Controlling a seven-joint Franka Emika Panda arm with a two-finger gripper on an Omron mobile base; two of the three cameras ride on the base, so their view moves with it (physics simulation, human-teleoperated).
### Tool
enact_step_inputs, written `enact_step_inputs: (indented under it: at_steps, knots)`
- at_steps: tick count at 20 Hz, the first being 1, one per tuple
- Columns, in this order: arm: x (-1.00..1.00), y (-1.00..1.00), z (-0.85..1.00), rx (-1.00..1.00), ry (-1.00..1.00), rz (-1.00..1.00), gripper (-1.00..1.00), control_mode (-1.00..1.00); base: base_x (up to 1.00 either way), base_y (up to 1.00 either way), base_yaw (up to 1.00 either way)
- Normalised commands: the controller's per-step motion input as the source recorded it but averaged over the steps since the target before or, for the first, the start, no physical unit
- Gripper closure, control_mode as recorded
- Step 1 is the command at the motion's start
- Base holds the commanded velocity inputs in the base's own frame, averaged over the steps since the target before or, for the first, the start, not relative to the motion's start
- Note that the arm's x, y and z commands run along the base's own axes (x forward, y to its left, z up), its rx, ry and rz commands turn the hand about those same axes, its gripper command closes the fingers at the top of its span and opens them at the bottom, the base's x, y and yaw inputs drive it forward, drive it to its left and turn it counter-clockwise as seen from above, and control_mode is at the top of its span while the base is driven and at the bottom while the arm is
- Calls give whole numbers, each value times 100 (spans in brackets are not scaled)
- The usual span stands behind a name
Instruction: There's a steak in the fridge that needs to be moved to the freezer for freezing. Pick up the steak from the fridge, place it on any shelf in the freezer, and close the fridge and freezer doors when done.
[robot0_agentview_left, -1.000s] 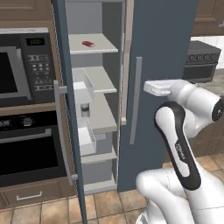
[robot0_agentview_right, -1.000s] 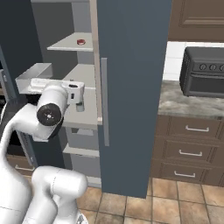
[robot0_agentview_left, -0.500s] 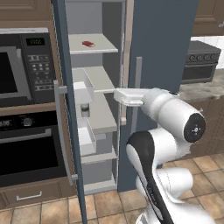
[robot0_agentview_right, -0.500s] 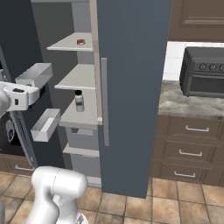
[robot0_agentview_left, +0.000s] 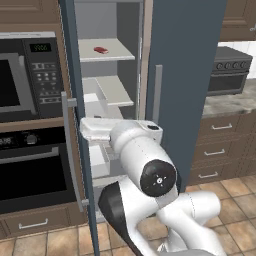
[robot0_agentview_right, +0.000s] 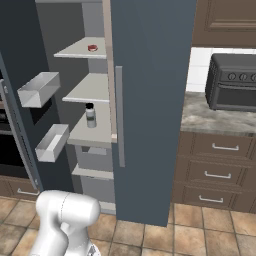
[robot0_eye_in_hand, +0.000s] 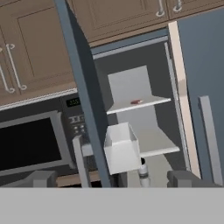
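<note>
The steak (robot0_agentview_left: 101, 50) (robot0_agentview_right: 92, 48) (robot0_eye_in_hand: 137, 102), a small red slab, lies on the top white shelf of the open left half, the freezer (robot0_agentview_right: 90, 87). Its slate-blue door (robot0_agentview_left: 75, 115) (robot0_eye_in_hand: 83, 100) stands swung out to the left, edge-on, with a grey bar handle (robot0_agentview_left: 70, 150). The plain-fronted fridge door (robot0_agentview_left: 175, 75) (robot0_agentview_right: 150, 100) on the right is shut. My gripper (robot0_eye_in_hand: 113, 179) is open and holds nothing; it faces the freezer door's edge and the shelves from a distance. My white hand (robot0_agentview_left: 100, 129) hovers in front of the lower shelves.
White bins (robot0_agentview_right: 39, 89) (robot0_agentview_right: 52, 142) (robot0_eye_in_hand: 121, 148) hang on the open door's inner side. A small bottle (robot0_agentview_right: 90, 115) stands on a middle shelf. A microwave (robot0_agentview_left: 20, 80) and black oven (robot0_agentview_left: 35, 170) sit left of the door; a counter with a toaster oven (robot0_agentview_right: 232, 82) lies right.
My arm has swung from the right side across the front of the unit to the left, bringing the hand before the open shelves. The gripper stayed open; the steak has not moved.
</note>
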Motion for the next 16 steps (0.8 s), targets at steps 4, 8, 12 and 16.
enact_step_inputs:
  at_steps: [4,8,12,16]
  knots:
    - [0,100,-42,0,0,-10,-100,-100,0,0,0]
    - [7,71,-43,0,0,-10,-100,-100,0,0,0]
    - [37,20,-59,1,0,-1,-100,-100,0,0,0]
    - [37,7,-73,0,-4,-1,-100,-100,0,0,0]
